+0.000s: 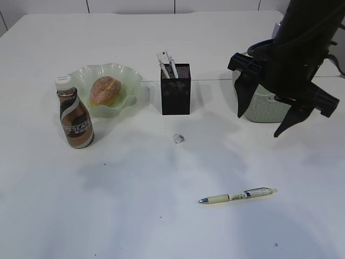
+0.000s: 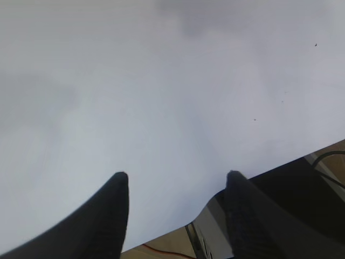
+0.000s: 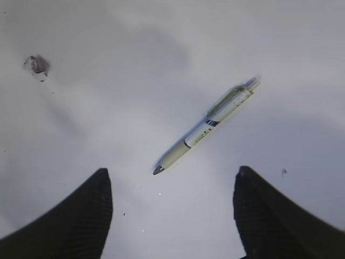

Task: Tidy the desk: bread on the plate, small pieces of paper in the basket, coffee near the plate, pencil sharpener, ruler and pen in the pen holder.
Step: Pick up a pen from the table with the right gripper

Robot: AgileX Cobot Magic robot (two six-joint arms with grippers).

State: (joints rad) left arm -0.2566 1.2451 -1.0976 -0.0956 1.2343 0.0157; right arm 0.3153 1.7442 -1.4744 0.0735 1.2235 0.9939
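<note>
One pen (image 1: 237, 195) lies loose on the white table (image 1: 108, 205), low and right of centre in the exterior view, and the coming move looks set to turn on it. Its long axis runs nearly level across that frame, metal tip toward the left, clip end toward the right and a touch higher. The right claw (image 1: 265, 122) hangs in the air at the right edge, in front of the sage-green basket (image 1: 267, 108), above and to the right of the pen and well apart from it. In the right wrist view the pen (image 3: 207, 125) sits between and beyond the two dark fingers (image 3: 81, 216), slanting from lower left up to upper right, so the jaw line crosses the barrel at an angle and not squarely. That claw stands wide open, holding nothing and touching nothing. A small clear object, probably the pencil sharpener (image 1: 179, 138), rests near the table's middle, just in front of the black mesh pen holder (image 1: 176, 89); the wrist view shows it in the upper left corner.

The left claw (image 2: 178, 181) is open too, empty, with only bare table under it, and the exterior view does not show it at all. So the right arm is plainly the nearer one. Elsewhere, the bread (image 1: 105, 90) already sits in the wavy green plate (image 1: 132, 81) with the Nescafe coffee bottle (image 1: 75, 118) standing just beside it.
</note>
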